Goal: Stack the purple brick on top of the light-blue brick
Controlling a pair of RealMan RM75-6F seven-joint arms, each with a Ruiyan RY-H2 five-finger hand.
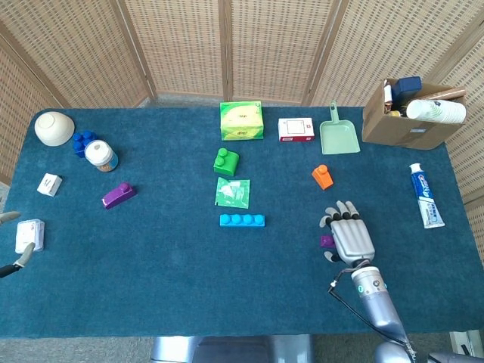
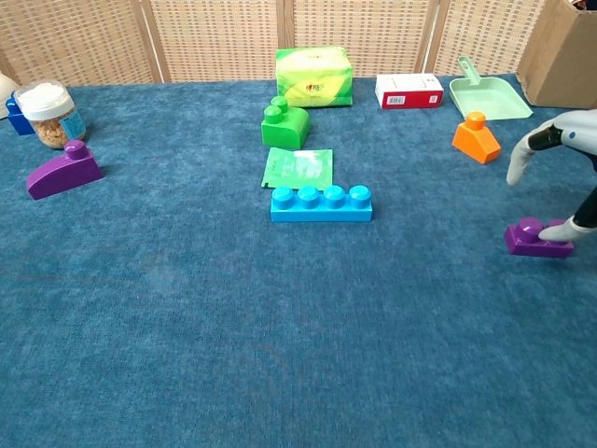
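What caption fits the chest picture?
Right hand reaching onto the purple brick, with the light-blue brick waiting mid-table.

The head view looks steeply down from above the table's near edge and faces the wicker screen behind, far enough off to take in the whole blue table [image 1: 174,295], from the right hand [image 1: 349,236] at the near right to the box [image 1: 404,125] far beyond it. The chest view sits low and close, looking down at a slant across the cloth toward the same screen, so that only the table's middle shows and the right hand [image 2: 569,182] is cut by the right edge. Both views share the purple brick [image 1: 327,242] [image 2: 536,238] under that hand, the light-blue brick [image 1: 242,220] [image 2: 322,203] to the hand's left, and the orange brick [image 1: 322,176] [image 2: 477,137] beyond the hand.
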